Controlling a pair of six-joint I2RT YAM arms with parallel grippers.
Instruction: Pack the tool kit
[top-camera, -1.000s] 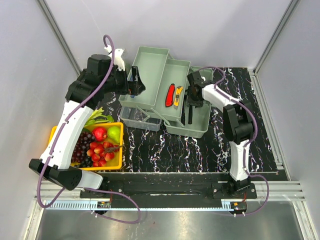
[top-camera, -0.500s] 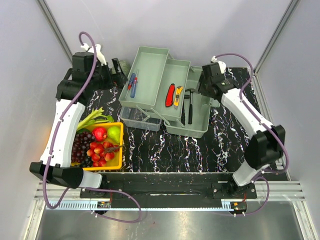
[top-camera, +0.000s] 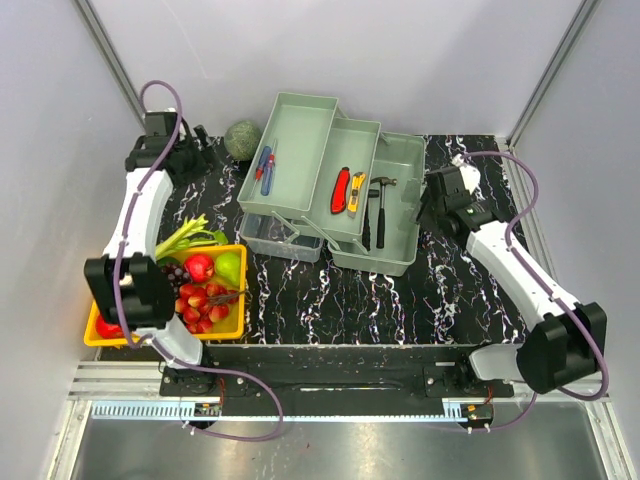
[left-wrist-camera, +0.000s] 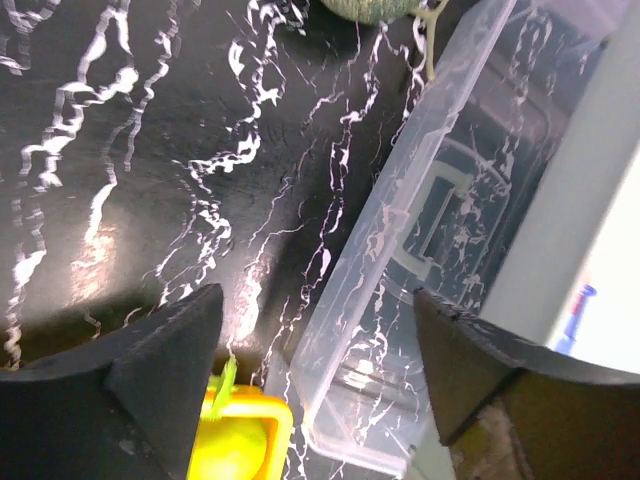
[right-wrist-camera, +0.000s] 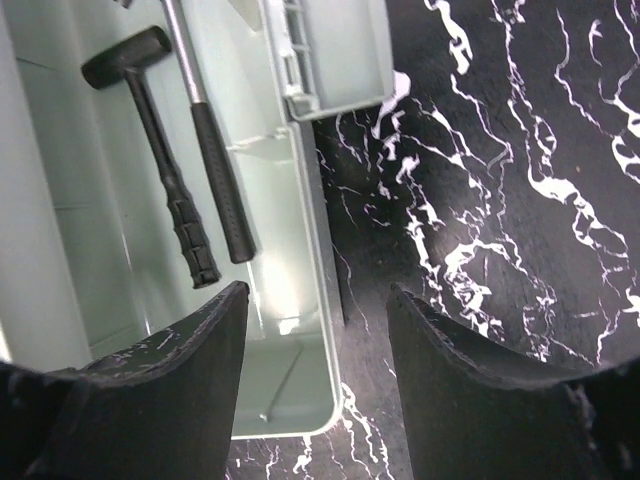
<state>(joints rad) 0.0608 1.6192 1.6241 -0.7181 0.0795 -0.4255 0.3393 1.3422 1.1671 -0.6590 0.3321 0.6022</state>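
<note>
The pale grey-green toolbox (top-camera: 398, 160) stands unfolded at the table's back. Its far tray (top-camera: 305, 120) holds blue and red screwdrivers (top-camera: 263, 166). The middle tray holds a red knife (top-camera: 341, 190) and a yellow knife (top-camera: 356, 192). Two black hammers (top-camera: 377, 208) lie in the base, also seen in the right wrist view (right-wrist-camera: 170, 150). The clear lid (top-camera: 280, 236) lies in front and shows in the left wrist view (left-wrist-camera: 400, 250). My left gripper (top-camera: 205, 152) (left-wrist-camera: 318, 315) is open and empty, left of the box. My right gripper (top-camera: 430, 205) (right-wrist-camera: 318, 300) is open and empty over the base's right rim (right-wrist-camera: 322, 290).
A yellow fruit tray (top-camera: 236, 325) with grapes, apples and a pear sits at the front left; its corner shows in the left wrist view (left-wrist-camera: 262, 425). Green stalks (top-camera: 192, 236) lie behind it. A round green melon (top-camera: 241, 138) sits left of the far tray.
Both arms have drawn back from the toolbox, the left one leftward and the right one rightward and nearer. The screwdrivers now lie free in the far tray and the hammers in the base.
</note>
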